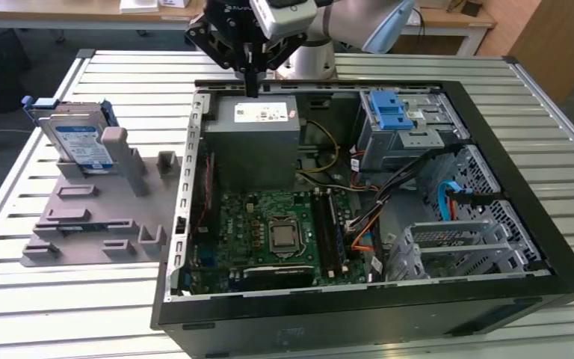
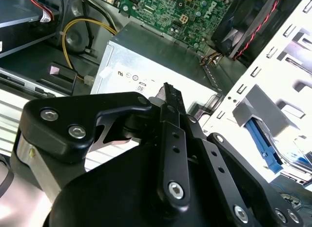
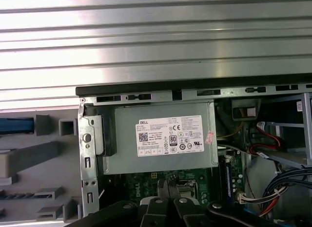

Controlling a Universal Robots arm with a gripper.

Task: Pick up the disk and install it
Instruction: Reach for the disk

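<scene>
The disk, silver with a white-and-blue label and a blue bracket, stands on edge in a grey holder at the exterior view's left, outside the computer case. My gripper hangs above the far wall of the case, over the grey power-supply box, well apart from the disk. Its black fingers are pressed together with nothing between them, as both wrist views show: gripper, gripper. A blue edge of the disk shows beside the holder in the first wrist view.
The open black computer case lies on a slatted metal table. Inside are the motherboard, a silver drive cage with a blue latch, loose cables and another metal bay.
</scene>
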